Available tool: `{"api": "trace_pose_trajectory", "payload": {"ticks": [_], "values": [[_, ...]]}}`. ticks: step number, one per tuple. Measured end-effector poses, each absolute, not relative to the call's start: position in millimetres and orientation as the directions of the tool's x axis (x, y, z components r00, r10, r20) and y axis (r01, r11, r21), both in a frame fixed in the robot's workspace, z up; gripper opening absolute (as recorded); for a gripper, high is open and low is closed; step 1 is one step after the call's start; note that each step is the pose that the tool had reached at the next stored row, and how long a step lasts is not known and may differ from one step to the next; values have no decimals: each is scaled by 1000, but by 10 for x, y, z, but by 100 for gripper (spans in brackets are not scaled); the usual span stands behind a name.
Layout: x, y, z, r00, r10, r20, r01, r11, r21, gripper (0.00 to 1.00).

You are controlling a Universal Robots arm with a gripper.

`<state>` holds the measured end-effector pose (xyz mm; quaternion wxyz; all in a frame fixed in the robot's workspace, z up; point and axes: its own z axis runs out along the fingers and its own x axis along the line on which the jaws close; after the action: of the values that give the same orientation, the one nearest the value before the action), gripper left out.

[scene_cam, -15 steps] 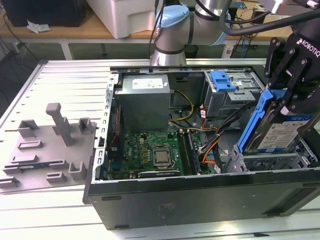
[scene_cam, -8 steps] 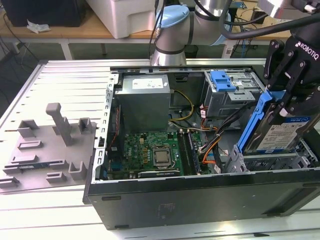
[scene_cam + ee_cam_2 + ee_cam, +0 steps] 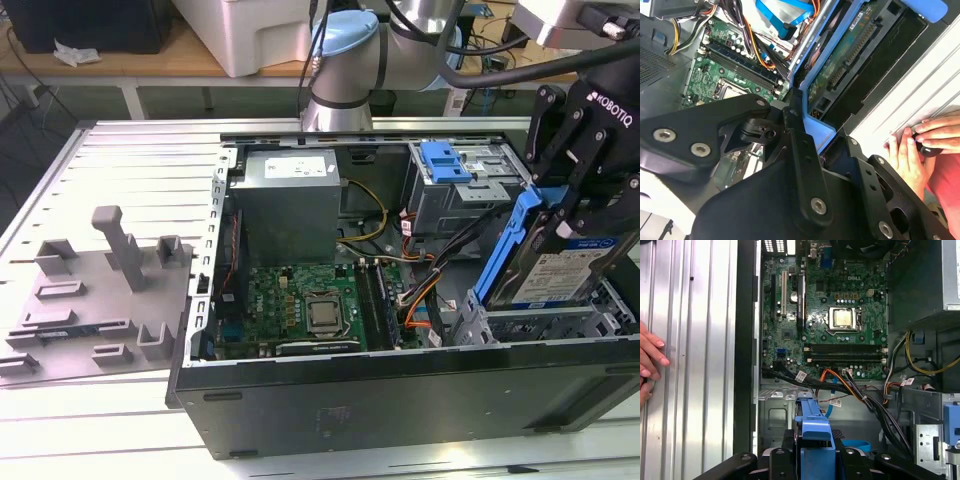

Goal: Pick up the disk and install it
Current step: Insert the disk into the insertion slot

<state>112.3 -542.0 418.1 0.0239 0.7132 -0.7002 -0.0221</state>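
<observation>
On the ribbed metal table (image 3: 120, 150), near its edge at the exterior view's left, lies one grey plastic fixture (image 3: 100, 290) with several upright posts. Beside it, filling the middle and the exterior view's right of the table, stands one open black computer case (image 3: 400, 400). Inside the case there is one grey power supply box (image 3: 290, 205) against the far wall. In front of that lies one green circuit board (image 3: 290, 300) carrying one square processor socket (image 3: 323, 315). A bundle of black, orange and yellow cables (image 3: 420, 290) runs across to the drive side. In the far corner at the exterior view's right sits one silver drive cage (image 3: 455, 200) with one blue latch (image 3: 445, 160) on top. In the near corner on that side is one silver bay (image 3: 530, 325). The single disk (image 3: 560, 275) is tilted over this bay, label facing up and its blue frame (image 3: 505, 250) along the edge. Its lower end is at the bay's mouth and its upper end is raised; whether it is seated I cannot tell. The black end effector (image 3: 570, 215) is clenched on the disk's upper end, and in the second wrist view the blue frame shows between its two fingers (image 3: 800, 165). In the first wrist view a person's fingers (image 3: 651, 357) rest on the table just outside the case wall.
</observation>
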Motion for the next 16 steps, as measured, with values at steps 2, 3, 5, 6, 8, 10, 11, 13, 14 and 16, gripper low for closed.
{"api": "trace_pose_trajectory", "payload": {"ticks": [2, 3, 5, 6, 8, 10, 11, 13, 14, 16], "values": [[1123, -5420, 4171, 19, -1000, 2, -998, -18, 65, 37], [1123, -5420, 4163, 19, -1000, 2, -998, -18, 65, 37], [1123, -5420, 4150, 19, -1000, 2, -998, -18, 65, 37], [1123, -5420, 4143, 19, -1000, 2, -998, -18, 65, 37], [1123, -5420, 4130, 19, -1000, 2, -998, -18, 65, 37], [1124, -5420, 4120, 19, -1000, 2, -998, -18, 65, 37], [1123, -5420, 4113, 19, -1000, 2, -998, -18, 65, 37], [1123, -5420, 4099, 19, -1000, 2, -998, -18, 65, 37], [1123, -5420, 4093, 19, -1000, 2, -998, -18, 65, 37], [1123, -5420, 4079, 19, -1000, 2, -998, -18, 65, 37]]}}
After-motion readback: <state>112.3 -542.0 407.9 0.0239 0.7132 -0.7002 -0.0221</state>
